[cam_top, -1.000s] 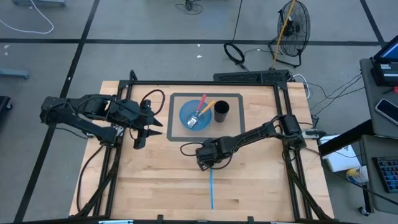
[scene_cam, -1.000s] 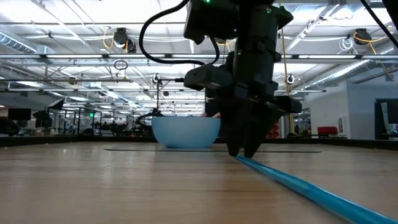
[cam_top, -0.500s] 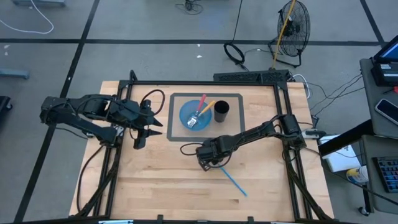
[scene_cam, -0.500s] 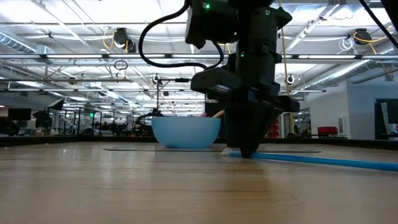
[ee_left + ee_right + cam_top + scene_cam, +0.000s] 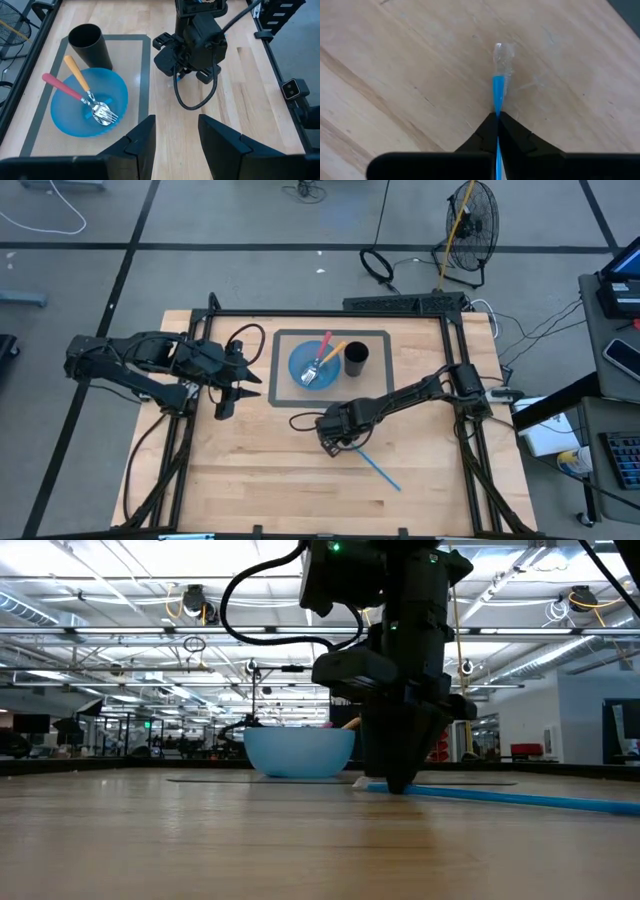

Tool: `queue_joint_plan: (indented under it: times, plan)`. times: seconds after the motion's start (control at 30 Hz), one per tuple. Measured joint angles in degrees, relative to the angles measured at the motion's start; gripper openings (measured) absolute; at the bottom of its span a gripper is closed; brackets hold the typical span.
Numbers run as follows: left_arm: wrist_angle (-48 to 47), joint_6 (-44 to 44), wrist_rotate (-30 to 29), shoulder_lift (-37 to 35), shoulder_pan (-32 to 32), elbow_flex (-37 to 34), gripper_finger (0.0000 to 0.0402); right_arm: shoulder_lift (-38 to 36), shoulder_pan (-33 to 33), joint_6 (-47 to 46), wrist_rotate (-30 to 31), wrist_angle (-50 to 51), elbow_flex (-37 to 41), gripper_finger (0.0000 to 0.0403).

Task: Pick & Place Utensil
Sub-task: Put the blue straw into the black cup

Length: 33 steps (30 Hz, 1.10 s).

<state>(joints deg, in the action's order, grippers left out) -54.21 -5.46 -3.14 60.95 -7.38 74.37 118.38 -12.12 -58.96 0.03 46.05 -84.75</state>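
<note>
One thin blue plastic utensil with a clear bristled tip point(image 5: 376, 468) lies flat on the light wooden table point(image 5: 250, 480), and the right gripper point(image 5: 342, 444) is clenched on it near that clear end. In the right wrist view the two dark fingers meet on the blue shaft point(image 5: 497, 102), and the clear tip pokes out just past them. The rest of the shaft trails away from the pincer toward the table's near edge. The right arm reaches in low from the right side, its wrist bent down so the fingers point at the wood.

Beyond this pincer sits one round light-blue plastic bowl point(image 5: 312, 366) on one grey rectangular mat point(image 5: 282, 385). Two utensils rest in the bowl: one pink-handled fork point(image 5: 67, 88) and one orange-handled spoon point(image 5: 79, 77). One black cylindrical cup point(image 5: 356, 359) stands upright just beside the bowl.

The left gripper point(image 5: 234, 388) hovers off to the mat's left, fingers parted and empty, its arm stretched level.
</note>
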Motion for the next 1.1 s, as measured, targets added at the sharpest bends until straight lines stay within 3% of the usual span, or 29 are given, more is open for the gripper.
queue_joint_plan:
  times: [0.53, 1.1]
  plan:
    - [0.94, -1.14, -0.02, 0.00, 0.00, 0.02, 0.0152, -8.57, 0.08, 6.14, 6.34, -0.69, 0.21, 0.0000]
    - [7.11, -3.73, -3.85, 0.00, 0.00, 0.02, 0.0152, -25.80, 1.61, 15.28, 18.24, -7.00, 0.07, 0.0000]
